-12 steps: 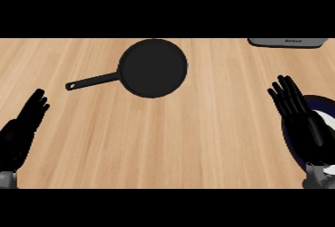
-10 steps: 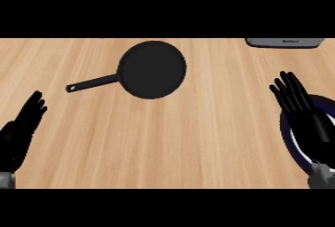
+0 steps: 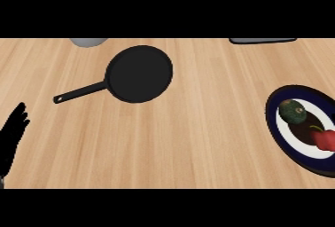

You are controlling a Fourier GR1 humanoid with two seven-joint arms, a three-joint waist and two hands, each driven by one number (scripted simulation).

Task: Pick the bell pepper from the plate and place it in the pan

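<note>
1. The red bell pepper [image 3: 325,139] lies on the plate [image 3: 280,132] at the right edge, beside a dark green vegetable [image 3: 293,111].
2. The black pan [image 3: 140,73] sits well apart, upper centre.
3. The left hand [image 3: 14,131] rests at the left edge, fingers straight, holding nothing.

The right hand was up over the dark blue round plate [image 3: 277,98] before. Now it is gone from the view. So the plate shows, with the red bell pepper [image 3: 325,139] and a dark green round vegetable [image 3: 294,110] lying on it. A grey round thing [image 3: 87,41] now peeks in at the top edge of the wooden bench [image 3: 183,146].
</note>
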